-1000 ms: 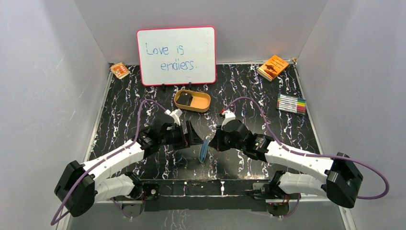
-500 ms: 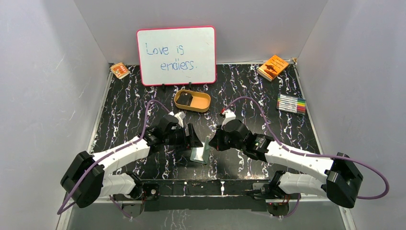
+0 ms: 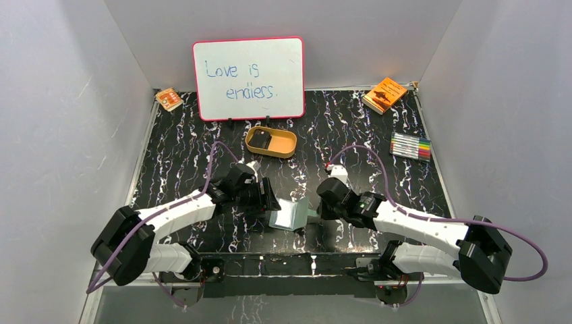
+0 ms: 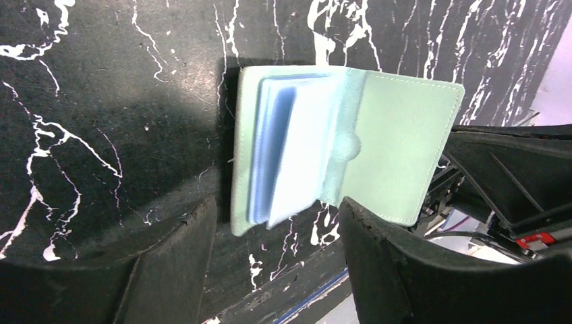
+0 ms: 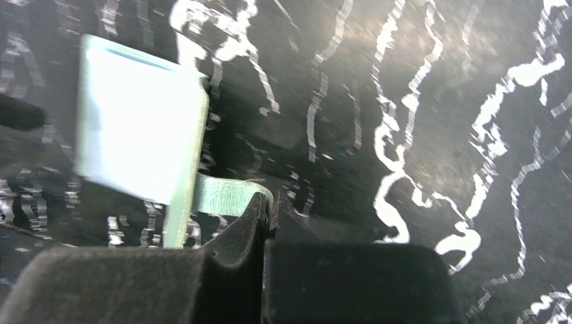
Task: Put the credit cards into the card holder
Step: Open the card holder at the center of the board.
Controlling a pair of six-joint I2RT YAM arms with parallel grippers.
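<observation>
The sage-green card holder [image 3: 289, 216] lies spread open near the table's front edge, between my two grippers. The left wrist view shows its green cover [image 4: 405, 148] and pale blue sleeves [image 4: 297, 148] fanned up. My left gripper [image 3: 268, 200] is open, with the wallet's near edge just between its fingertips [image 4: 276, 206]. My right gripper [image 3: 313, 214] is shut on the wallet's green snap tab [image 5: 226, 196]. A dark credit card [image 3: 262, 140] lies in the tan-orange oval tray [image 3: 283, 144].
A whiteboard [image 3: 248, 77] stands at the back. An orange packet [image 3: 384, 94] is at the back right, a small orange item [image 3: 168, 99] at the back left, and a set of markers [image 3: 411, 146] on the right.
The wallet hung folded and upright between the grippers; now it is lowered and spread open. My right gripper moved down and right, pulling the tab. My left gripper shifted slightly toward the front.
</observation>
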